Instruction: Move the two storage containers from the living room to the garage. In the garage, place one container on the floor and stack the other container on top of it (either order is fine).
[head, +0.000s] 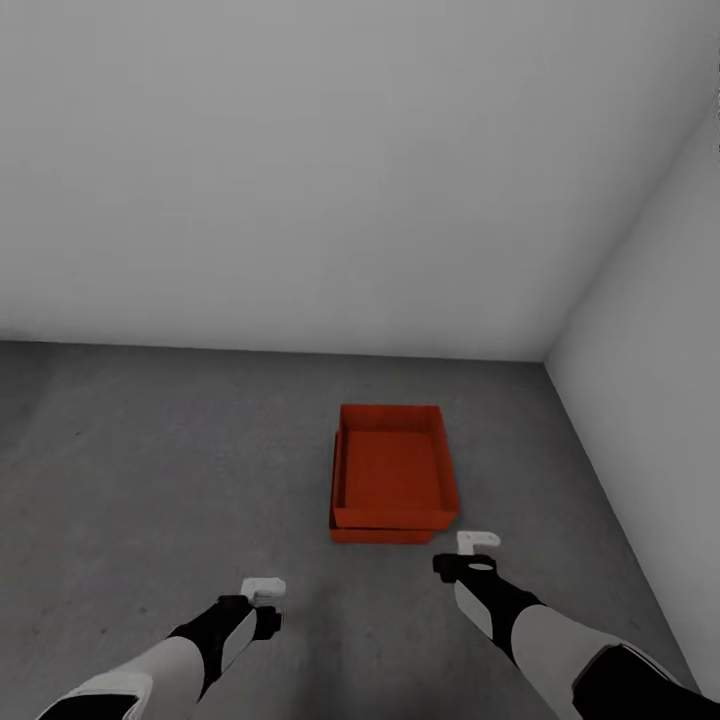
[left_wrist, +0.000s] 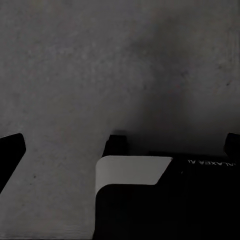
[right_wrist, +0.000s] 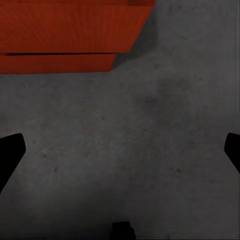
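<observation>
Two orange-red storage containers sit stacked on the grey concrete garage floor (head: 150, 480). The upper container (head: 392, 470) is sitting on top of the lower container (head: 380, 536), whose front edge peeks out beneath it. In the right wrist view the upper container (right_wrist: 65, 25) rests over the lower container (right_wrist: 55, 63), both a little beyond the fingers. My right gripper (head: 478, 541) hovers open just off the stack's near right corner, holding nothing. My left gripper (head: 263, 590) is open and empty, further back and to the left over bare floor. Both grippers' fingers (right_wrist: 10, 155) (left_wrist: 10, 150) are spread wide.
Plain white walls close the room: one straight behind the stack (head: 300, 200) and one along the right (head: 660, 350), meeting in a corner at the back right. Open concrete floor lies left of the stack. A black and white robot part (left_wrist: 135, 195) shows below the left gripper.
</observation>
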